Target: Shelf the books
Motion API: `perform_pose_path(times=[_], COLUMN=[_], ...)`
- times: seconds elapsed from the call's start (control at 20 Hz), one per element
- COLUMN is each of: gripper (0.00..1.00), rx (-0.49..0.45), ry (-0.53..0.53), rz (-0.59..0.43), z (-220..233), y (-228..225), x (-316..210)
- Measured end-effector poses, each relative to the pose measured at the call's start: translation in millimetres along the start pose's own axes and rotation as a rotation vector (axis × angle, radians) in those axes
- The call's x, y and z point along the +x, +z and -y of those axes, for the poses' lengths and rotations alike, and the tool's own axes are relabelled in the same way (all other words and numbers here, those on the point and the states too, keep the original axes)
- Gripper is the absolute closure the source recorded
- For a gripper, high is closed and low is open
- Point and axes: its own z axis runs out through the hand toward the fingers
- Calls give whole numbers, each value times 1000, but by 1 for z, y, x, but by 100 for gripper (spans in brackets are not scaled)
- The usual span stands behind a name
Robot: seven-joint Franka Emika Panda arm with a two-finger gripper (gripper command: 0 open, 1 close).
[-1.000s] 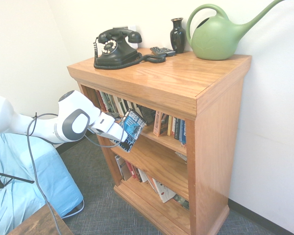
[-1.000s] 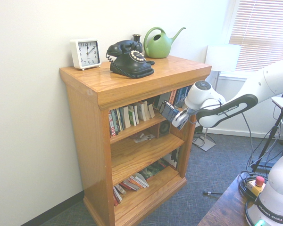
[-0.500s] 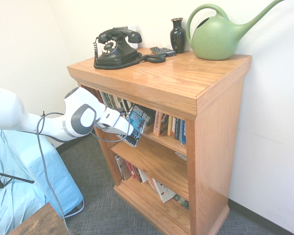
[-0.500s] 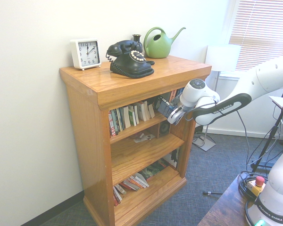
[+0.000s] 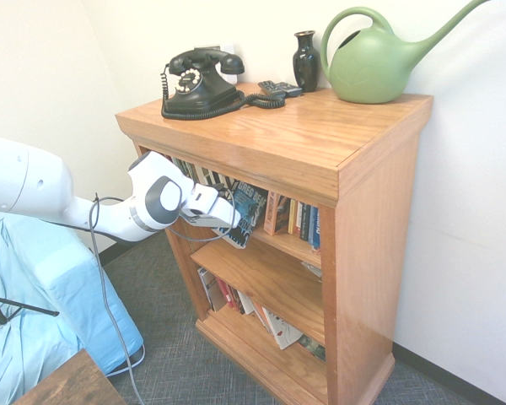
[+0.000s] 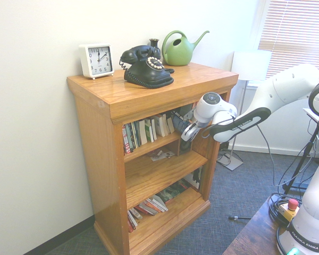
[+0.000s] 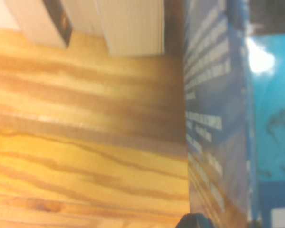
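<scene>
Pale walls and grey carpet surround a honey-brown wooden shelf (image 5: 379,211), seen here from opposite sides. The white arm is extended to the front of the top tier, where the gripper (image 5: 234,221) is clamped shut on a thick paperback book (image 5: 248,207) with a dark blue-teal cover and white lettering. The book is held tilted at the mouth of that tier, just above the tier's board, with its far end inside the opening.

Beyond the gripper, deeper in the same tier, a row of thin-spined books (image 6: 149,130) is seen standing or leaning; another group (image 5: 297,219) stands just past the held book toward the far side panel in the first exterior view. Below the gripper, a loose item (image 6: 162,155) lies on the middle tier, and slanted books (image 5: 274,325) are stacked on the bottom tier.

Well above the gripper, the shelf's top carries a black rotary telephone (image 5: 198,82), a dark vase (image 5: 305,59), a green watering can (image 5: 379,61) and a white square clock (image 6: 96,60).

In the wrist view, the blue cover with pale print (image 7: 213,118) is shown close over the wood grain of the tier board (image 7: 85,142), with cream page edges of standing books (image 7: 128,23) beyond.
</scene>
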Motion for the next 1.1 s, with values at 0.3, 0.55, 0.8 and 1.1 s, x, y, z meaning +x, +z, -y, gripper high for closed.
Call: perform_pose_path(times=[0.3,0.55,0.8,1.1], gripper=[100,100,100,0], rx=[4,19,21,16], ry=[-11,-27,-24,-22], rz=[-17,-31,-33,-34], z=[7,25,36,39], y=[2,-1,-3,-1], x=[8,11,12,15])
